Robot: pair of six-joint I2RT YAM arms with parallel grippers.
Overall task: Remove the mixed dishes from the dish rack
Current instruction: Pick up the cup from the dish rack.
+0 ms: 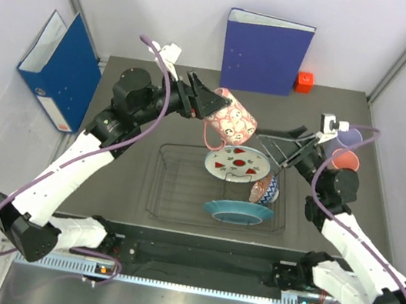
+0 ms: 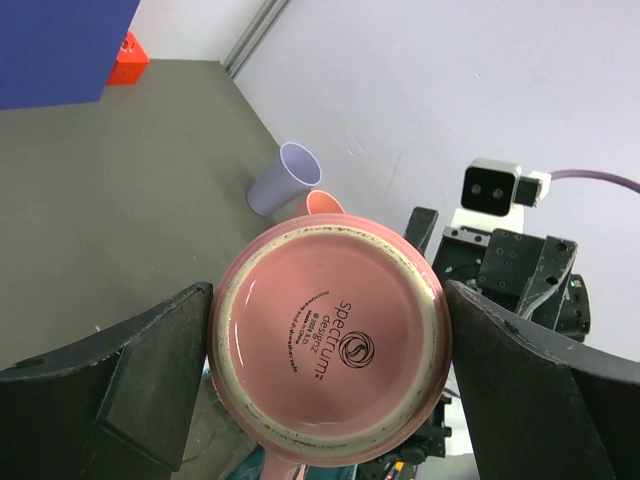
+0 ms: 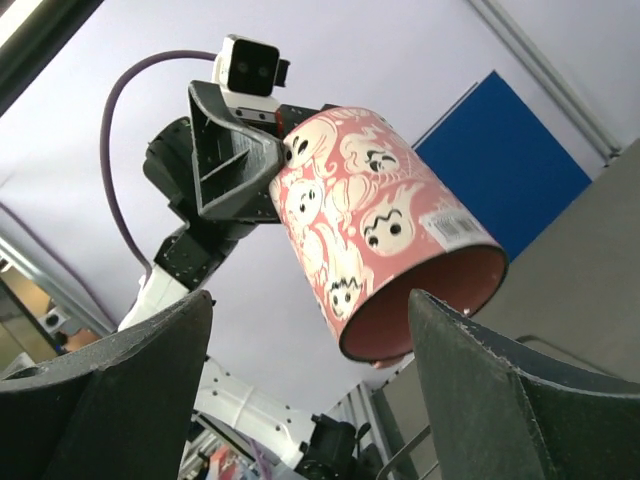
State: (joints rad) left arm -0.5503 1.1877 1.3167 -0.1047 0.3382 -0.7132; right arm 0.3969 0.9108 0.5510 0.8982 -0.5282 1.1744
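My left gripper (image 1: 212,104) is shut on a pink cup with white cartoon faces (image 1: 233,118) and holds it tilted in the air above the far edge of the dish rack (image 1: 170,185). In the left wrist view the cup's pink base (image 2: 330,345) fills the gap between the fingers. My right gripper (image 1: 280,145) is open and empty beside the rack's far right corner; its wrist view shows the held cup (image 3: 385,235). In the rack stand a white watermelon plate (image 1: 237,163), a teal plate (image 1: 233,212) and a patterned bowl (image 1: 265,187). A lavender cup (image 1: 348,136) and a second pink cup (image 1: 347,159) stand on the table at right.
A blue binder (image 1: 265,52) stands at the back with a small red cube (image 1: 303,81) beside it. Another blue binder (image 1: 61,70) leans at the left wall. White walls enclose the dark table (image 1: 127,186) on three sides.
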